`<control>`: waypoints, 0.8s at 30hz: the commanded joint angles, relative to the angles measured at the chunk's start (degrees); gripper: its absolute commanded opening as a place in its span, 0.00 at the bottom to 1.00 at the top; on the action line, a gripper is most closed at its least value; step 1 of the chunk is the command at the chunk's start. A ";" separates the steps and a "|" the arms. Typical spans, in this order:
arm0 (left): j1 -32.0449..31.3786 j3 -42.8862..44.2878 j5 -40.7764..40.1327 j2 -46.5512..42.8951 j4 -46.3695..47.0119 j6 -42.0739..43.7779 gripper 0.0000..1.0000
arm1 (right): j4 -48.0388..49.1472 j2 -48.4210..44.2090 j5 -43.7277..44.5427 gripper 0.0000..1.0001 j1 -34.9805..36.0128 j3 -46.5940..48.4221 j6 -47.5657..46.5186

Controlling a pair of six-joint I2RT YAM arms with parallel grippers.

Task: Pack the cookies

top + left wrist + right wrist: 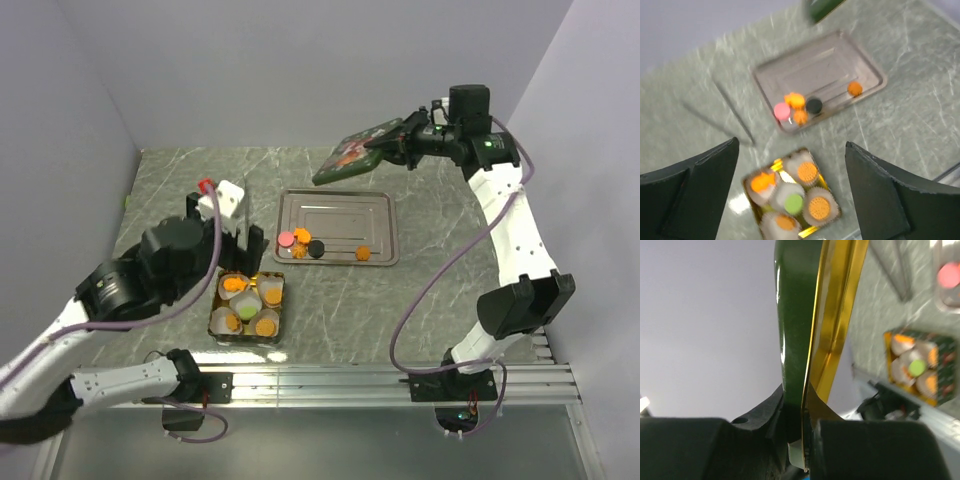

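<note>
Near the front edge of the tabletop (440,260), a gold-lined box (212,325) holds five white paper cups (782,190), each with a cookie in it: four orange cookies (807,171) and one green cookie (793,203). Beyond the box, five more lie loose on the metal tray (340,205). A pink cookie (285,239), a black cookie (316,248) and two orange ones are bunched at the tray's near left corner, and a lone orange cookie (364,253) sits apart to the right. The left gripper (791,145) hangs above the box with its fingers spread wide, holding nothing. Over the far right of the tabletop, the right gripper (400,147) pinches one edge of the green lid (352,152), gold inside, which is raised in the air and tilted
</note>
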 commanded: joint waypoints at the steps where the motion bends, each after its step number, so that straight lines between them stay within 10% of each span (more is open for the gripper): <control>1: 18.35 -3.13 19.89 3.76 -6.30 -12.56 0.91 | -6.61 -5.34 2.10 0.00 -1.64 0.25 -9.41; 7: 39.85 -16.91 36.91 6.67 -7.54 -18.82 0.78 | -6.44 -16.77 4.22 0.00 -3.40 -16.62 -11.98; 24: 62.21 -23.62 43.09 18.08 -2.18 -14.62 0.66 | -6.79 -34.18 6.24 0.00 -3.32 -38.08 -12.24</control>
